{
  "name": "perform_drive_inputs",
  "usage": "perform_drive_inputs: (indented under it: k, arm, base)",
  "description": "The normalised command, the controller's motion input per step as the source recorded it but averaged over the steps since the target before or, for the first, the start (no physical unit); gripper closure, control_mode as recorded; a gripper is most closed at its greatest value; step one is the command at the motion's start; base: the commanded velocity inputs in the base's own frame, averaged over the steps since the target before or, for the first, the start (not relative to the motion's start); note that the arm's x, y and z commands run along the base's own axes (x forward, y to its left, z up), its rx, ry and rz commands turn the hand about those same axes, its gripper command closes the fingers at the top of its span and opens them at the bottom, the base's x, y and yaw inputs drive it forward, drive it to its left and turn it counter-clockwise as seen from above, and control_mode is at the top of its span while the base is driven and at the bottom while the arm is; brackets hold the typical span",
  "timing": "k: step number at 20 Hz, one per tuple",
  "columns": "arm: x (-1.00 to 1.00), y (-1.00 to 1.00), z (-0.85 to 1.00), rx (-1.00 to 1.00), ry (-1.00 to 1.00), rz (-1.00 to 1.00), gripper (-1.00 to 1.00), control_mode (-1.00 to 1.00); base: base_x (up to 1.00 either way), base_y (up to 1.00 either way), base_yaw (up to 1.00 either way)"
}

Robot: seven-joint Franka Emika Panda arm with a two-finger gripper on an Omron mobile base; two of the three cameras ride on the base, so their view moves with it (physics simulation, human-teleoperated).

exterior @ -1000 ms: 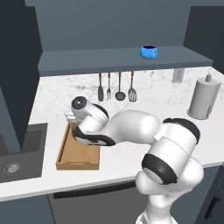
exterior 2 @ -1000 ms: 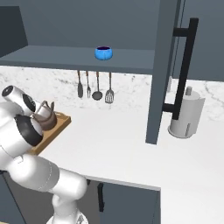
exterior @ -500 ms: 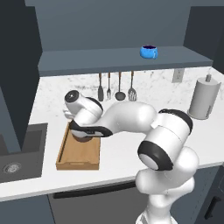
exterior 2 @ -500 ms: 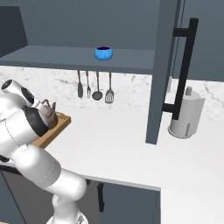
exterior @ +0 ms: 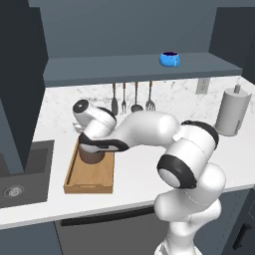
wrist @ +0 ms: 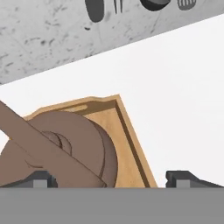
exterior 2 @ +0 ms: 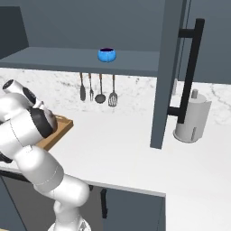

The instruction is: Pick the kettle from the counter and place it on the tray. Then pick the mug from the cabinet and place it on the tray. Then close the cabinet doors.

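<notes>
The dark-brown kettle sits inside the wooden tray, at the tray's far end on the white counter. My gripper hangs just above it, open, its fingertips wide apart on either side of the kettle's arched handle without touching it. In the left base view the hand covers the top of the kettle. The blue mug stands on the open cabinet's shelf, well above and to the right; it also shows from the other side as the mug.
Utensils hang on the wall behind the tray. A grey paper-towel cylinder stands at the counter's right end. A dark sink lies left of the tray. One open cabinet door with a black bar handle juts over the counter.
The gripper went from shut on the kettle's handle to open, leaving the kettle resting in the tray. The arm has risen higher over the tray.
</notes>
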Motion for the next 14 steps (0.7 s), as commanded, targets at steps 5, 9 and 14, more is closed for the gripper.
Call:
perform_drive_inputs:
  k: [5,9,14]
  arm:
    - [0.02,-0.01,0.0,0.0,0.0,-0.01,-1.0,-1.0]
    - [-0.03,0.0,0.0,0.02,0.0,0.0,-1.0,-1.0]
    - [-0.04,0.0,0.12,0.06,0.0,0.02,-1.0,-1.0]
  base:
    - [0.0,0.0,0.0]
    - [0.0,0.0,0.0]
    - [0.0,0.0,0.0]
